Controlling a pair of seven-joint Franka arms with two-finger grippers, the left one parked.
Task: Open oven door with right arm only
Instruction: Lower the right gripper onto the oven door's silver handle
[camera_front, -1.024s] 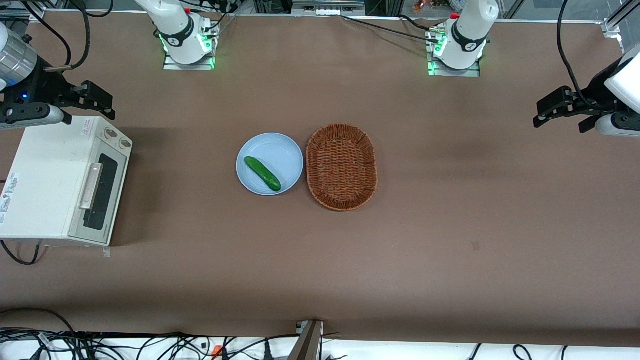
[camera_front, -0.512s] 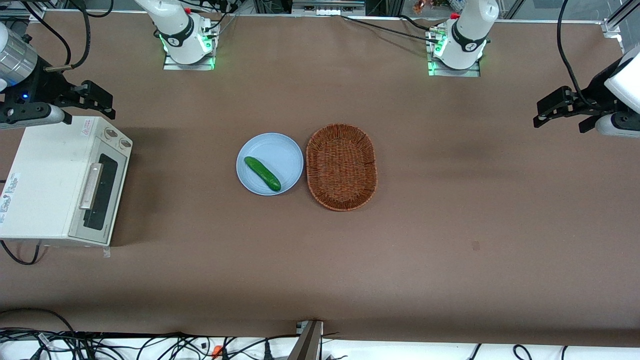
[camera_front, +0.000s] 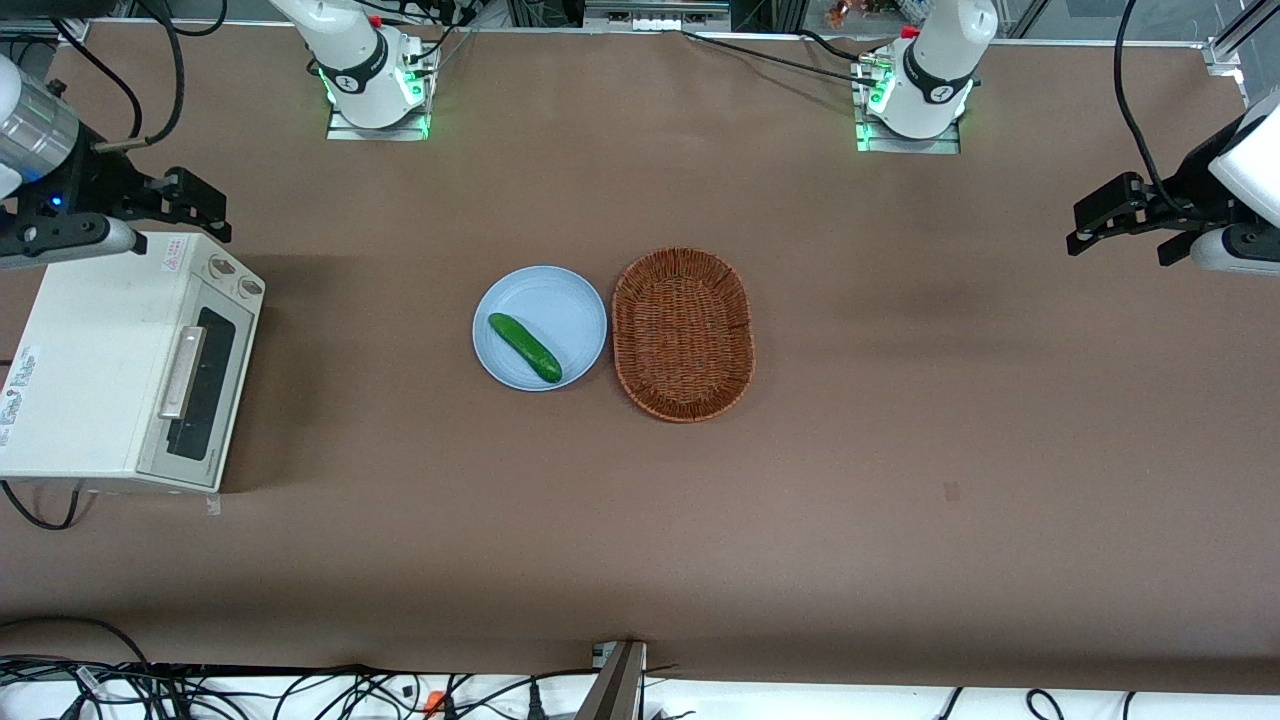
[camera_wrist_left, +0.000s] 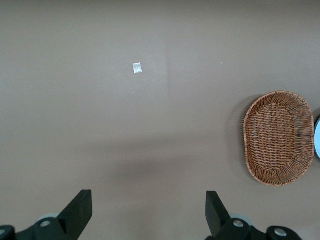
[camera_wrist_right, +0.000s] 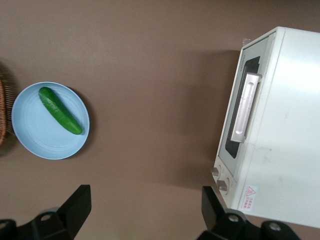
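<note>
the black two-finger pincer (camera_front: 190, 200) of the right arm (camera_front: 40, 130) hangs wide open, holding nothing, above the far end of the cream-white toaster oven. the cream-white oven door (camera_front: 200, 385) with its long silver bar handle (camera_front: 182, 372) is closed.

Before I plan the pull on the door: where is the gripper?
The gripper is open and hangs above the table at the working arm's end, just past the oven's knob corner, farther from the front camera than the oven door, touching nothing.

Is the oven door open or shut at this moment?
Shut. The oven door lies flush with the oven's front, handle untouched; the open pincer hangs above the oven's knob end.
</note>
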